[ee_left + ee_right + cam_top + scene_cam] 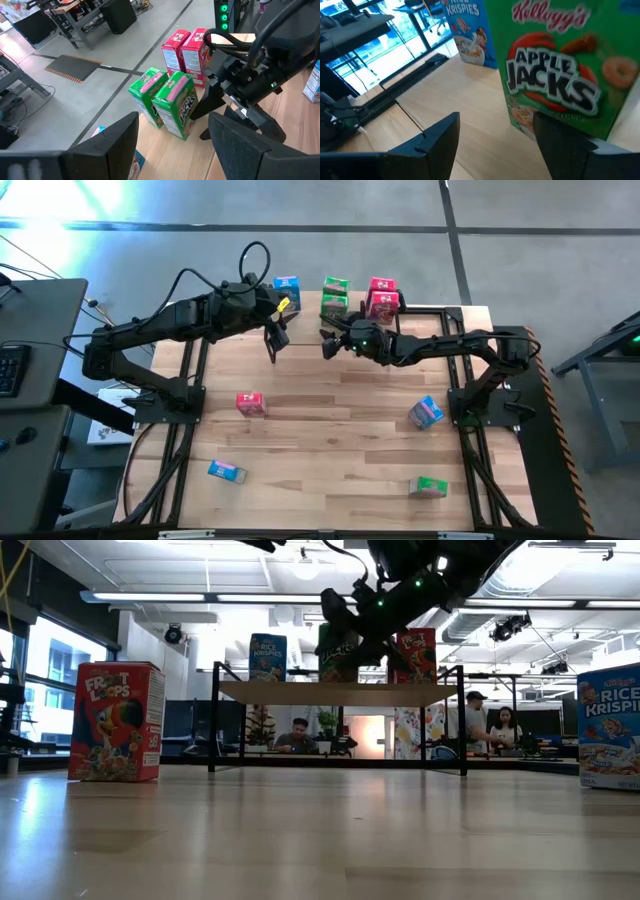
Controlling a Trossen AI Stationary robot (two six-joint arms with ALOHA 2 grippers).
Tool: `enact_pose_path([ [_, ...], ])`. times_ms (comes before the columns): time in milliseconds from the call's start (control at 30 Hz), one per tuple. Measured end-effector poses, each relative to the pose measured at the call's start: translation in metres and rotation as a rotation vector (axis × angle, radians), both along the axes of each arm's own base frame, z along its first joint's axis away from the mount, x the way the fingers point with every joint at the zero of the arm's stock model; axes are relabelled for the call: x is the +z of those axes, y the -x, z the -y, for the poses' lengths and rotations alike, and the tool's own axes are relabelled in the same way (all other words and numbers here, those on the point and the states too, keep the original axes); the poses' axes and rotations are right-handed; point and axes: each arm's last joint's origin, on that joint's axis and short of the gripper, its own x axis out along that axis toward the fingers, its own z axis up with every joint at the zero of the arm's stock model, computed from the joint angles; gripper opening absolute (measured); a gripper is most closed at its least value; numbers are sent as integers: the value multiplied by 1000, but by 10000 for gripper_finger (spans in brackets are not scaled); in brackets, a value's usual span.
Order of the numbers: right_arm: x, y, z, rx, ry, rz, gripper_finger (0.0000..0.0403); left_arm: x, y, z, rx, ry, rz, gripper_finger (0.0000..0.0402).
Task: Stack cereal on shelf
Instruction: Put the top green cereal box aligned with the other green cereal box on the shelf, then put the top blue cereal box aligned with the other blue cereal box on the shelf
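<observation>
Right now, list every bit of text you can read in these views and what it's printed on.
"Kellogg's" and "APPLE JACKS": green box on the shelf, right wrist view.
"KRISPIES": blue box on the shelf, right wrist view.
"RICE KRISPIES": blue box on the shelf, and blue box on the table, low view.
"FROOT LOOPS": red box on the table, low view.
"JACKS": green box, left wrist view.
Red boxes on the shelf: print too small to read.

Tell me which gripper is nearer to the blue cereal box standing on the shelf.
Left. The left gripper hangs open just in front of the blue box. The right gripper, also open, sits farther along the shelf, in front of the green boxes.
</observation>
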Motion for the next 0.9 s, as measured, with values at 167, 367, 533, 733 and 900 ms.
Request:
enact_pose_path([
  [167,0,0,0,3,0,-1,245,0,0,0,0,0,0,232],
  [367,0,-2,-5,32,-5,-1,245,0,0,0,0,0,-1,232],
  [533,4,-3,-20,86,-8,11,245,0,0,0,0,0,0,232],
  [733,22,7,-44,96,3,-1,245,0,0,0,0,0,0,232],
  [900,41,26,-63,85,-1,-23,245,0,0,0,-1,0,0,232],
])
